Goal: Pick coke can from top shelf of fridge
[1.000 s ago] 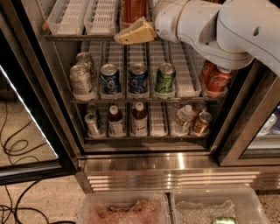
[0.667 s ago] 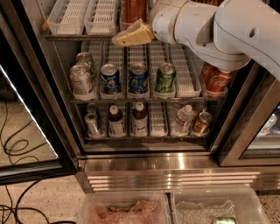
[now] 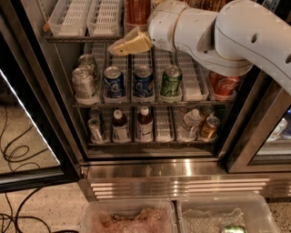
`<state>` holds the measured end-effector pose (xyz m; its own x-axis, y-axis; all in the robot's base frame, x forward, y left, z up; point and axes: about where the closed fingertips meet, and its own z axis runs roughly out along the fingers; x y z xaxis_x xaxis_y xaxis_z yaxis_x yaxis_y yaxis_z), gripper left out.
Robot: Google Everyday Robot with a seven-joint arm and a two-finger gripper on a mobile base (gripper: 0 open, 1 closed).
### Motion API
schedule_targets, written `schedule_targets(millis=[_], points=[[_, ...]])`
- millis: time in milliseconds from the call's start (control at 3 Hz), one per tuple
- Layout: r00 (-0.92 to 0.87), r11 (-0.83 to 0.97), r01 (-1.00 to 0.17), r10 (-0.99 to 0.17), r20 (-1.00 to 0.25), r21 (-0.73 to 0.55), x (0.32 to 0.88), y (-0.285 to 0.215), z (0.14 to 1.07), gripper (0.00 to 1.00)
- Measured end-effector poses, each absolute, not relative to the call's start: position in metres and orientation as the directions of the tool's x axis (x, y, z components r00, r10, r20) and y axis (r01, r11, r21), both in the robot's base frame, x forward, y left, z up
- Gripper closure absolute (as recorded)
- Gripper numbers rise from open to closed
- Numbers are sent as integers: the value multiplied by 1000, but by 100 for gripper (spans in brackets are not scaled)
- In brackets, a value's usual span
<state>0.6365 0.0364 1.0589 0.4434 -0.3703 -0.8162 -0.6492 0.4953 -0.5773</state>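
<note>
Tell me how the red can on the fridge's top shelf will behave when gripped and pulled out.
The coke can stands upright on the top shelf, so it will probably slide forward rather than roll. Its smooth metal wall may be slippery and dent under a hard squeeze. The gripper hangs just below it.

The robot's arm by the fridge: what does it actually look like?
The arm is glossy white, built of thick rounded shells with a few small dark holes. No cables show on it. Its gripper, at the front of the top shelf, is a pale tan wedge.
</note>
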Motion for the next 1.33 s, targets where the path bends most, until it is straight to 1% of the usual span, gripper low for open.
schedule_targets(millis=[1000, 1333], points=[[413, 636, -556, -347, -842, -535, 650, 18, 1062, 0], [424, 647, -558, -317, -849, -520, 649, 28, 1068, 0]])
